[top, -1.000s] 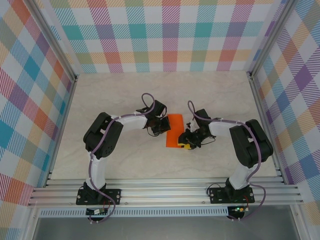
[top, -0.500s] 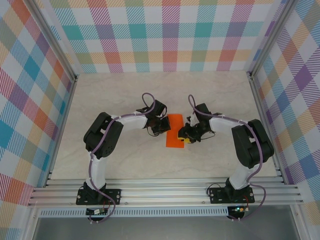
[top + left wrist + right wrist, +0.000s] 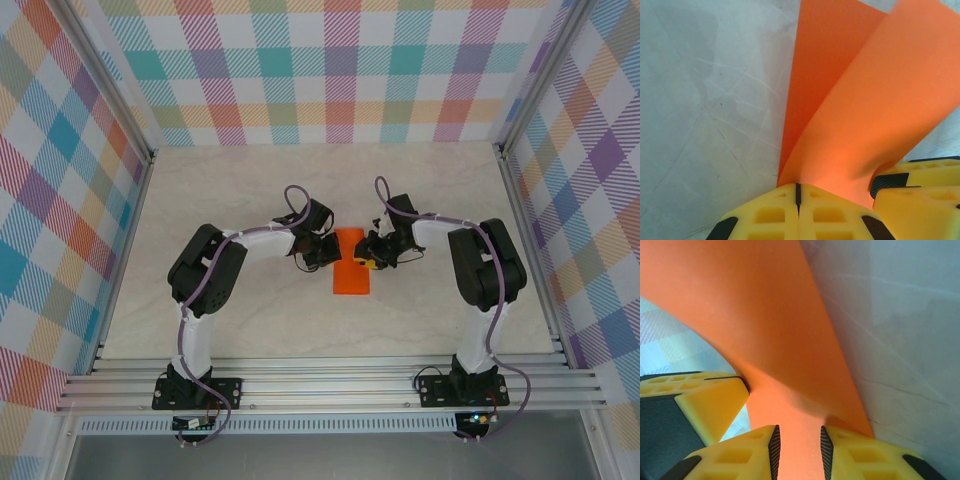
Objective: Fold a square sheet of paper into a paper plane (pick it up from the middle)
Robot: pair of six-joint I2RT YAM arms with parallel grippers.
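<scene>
The square sheet of paper [image 3: 351,272] is bright orange and lies mid-table as a narrow oblong with one layer curling upward [image 3: 875,105]. My left gripper [image 3: 326,250] sits at its far left edge, jaws shut [image 3: 798,186], and the paper rises straight out of their tip. At the sheet's right edge is my right gripper [image 3: 371,261]. Its jaws stand apart [image 3: 798,432], with the orange paper [image 3: 765,315] showing across the gap. One yellow finger [image 3: 705,400] of the left gripper is beside it. A paper plane is out of view.
The pale marbled tabletop [image 3: 250,190] is bare around the paper. Checked walls [image 3: 340,70] and aluminium posts [image 3: 520,180] close in the back and both sides. A rail [image 3: 330,385] carries the arm bases at the near edge.
My right gripper has moved toward the far end of the sheet's right edge, closer to the left gripper, and the sheet now lies straighter. The left gripper has stayed put.
</scene>
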